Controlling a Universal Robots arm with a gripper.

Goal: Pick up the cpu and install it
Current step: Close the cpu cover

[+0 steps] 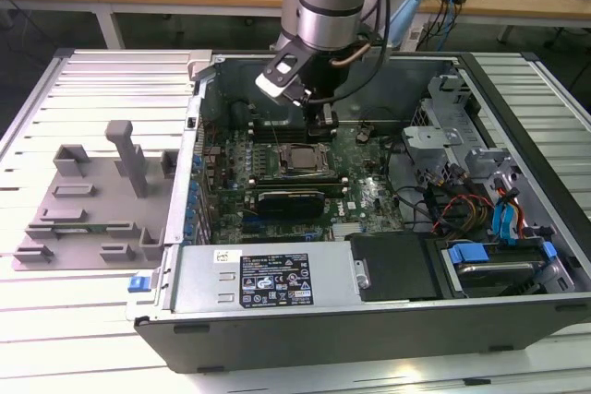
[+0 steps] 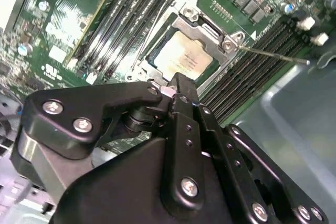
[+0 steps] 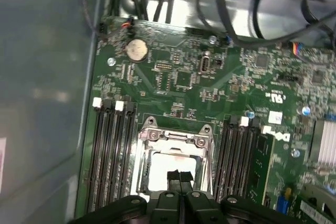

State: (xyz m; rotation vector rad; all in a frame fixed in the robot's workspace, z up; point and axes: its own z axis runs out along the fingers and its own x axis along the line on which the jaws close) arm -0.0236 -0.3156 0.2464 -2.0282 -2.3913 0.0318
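Exterior view: the arm is seen reaching down into the open computer case [image 1: 517,136]. The gripper [image 1: 325,119] is held low over the green board [image 1: 369,196], just beside the socket [image 1: 277,149], and the cpu [image 1: 300,160] is seen as a pale square inside it. A grey tray [image 1: 92,196] sits outside the case on the exterior view's left. Second wrist view: the cpu [image 2: 184,56] is laid flat inside the socket frame [image 2: 181,24], pale top up, between rows of memory slots [image 2: 131,19]. The gripper [image 2: 176,83] is pressed together with nothing pinched, tips just off the socket's edge. A thin lever [image 2: 273,56] is seen sticking out from a socket corner; it is judged unlatched. First wrist view: the fingertips are seen touching, and the gripper [image 3: 179,178] is poised over the cpu [image 3: 160,167] in its frame [image 3: 176,136]. Pick and placement are judged done; full seating and clamping cannot be confirmed.
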